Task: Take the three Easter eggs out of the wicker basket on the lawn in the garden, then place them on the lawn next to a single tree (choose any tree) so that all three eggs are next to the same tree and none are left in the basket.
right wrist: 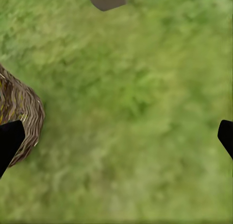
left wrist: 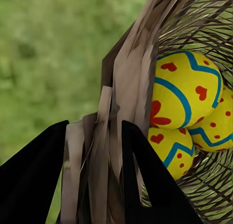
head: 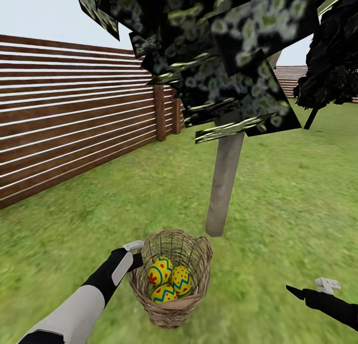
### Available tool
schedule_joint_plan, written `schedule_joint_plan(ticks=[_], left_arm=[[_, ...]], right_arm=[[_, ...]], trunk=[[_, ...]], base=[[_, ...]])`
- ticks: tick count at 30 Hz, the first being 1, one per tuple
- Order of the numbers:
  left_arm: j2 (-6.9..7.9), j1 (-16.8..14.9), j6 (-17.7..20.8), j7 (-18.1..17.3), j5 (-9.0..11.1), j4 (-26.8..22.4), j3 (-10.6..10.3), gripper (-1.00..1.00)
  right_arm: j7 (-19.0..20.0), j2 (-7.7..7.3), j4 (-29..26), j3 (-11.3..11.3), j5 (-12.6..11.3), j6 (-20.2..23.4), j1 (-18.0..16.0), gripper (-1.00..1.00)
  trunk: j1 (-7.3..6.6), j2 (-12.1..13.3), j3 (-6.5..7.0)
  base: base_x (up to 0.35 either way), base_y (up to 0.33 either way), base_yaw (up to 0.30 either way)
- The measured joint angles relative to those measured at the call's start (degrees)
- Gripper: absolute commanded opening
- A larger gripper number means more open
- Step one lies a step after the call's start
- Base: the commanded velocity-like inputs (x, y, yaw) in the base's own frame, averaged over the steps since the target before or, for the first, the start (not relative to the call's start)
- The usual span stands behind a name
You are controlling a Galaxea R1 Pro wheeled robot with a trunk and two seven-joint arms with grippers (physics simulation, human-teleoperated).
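Lawn [head: 298, 195] by tree [head: 224, 185] | left claw [left wrist: 94, 151] pinched basket [head: 199, 254] rim, likely steadying it | three eggs [head: 169, 279] inside | right claw [right wrist: 116, 136] spread, empty

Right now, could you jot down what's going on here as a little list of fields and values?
setting: lawn beside a wooden fence
basket: wicker basket near the tree trunk
eggs: three Easter eggs, all inside the basket
left gripper: jaws closed on the basket's rim
right gripper: jaws wide apart above bare grass, holding nothing
eggs placed by tree: none yet
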Motion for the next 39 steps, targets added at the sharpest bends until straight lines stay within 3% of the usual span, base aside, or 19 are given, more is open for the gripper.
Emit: schedule_joint_plan(ticks=[22,33,39], left_arm=[[0.00,0.00,-0.02,0.01,0.06,0.00,0.01,-1.00],[0.00,-0.07,-0.56,-0.11,2.87,-1.14,-0.08,-1.00],[0.01,-0.10,-0.56,-0.11,2.89,-1.09,-0.06,-1.00]], right_arm=[[-0.09,0.09,0.00,-0.01,0.00,-0.07,0.00,1.00],[-0.18,0.08,0.04,-0.01,0.00,-0.04,0.00,1.00],[-0.18,0.09,0.07,-0.04,-0.01,-0.07,-0.01,1.00]], trunk=[[4.83,-8.82,-3.95],[7.23,-13.25,-5.91],[7.24,-13.27,-5.92]], base=[[0.000,0.000,0.000],[0.000,0.000,0.000],[0.000,0.000,0.000]])
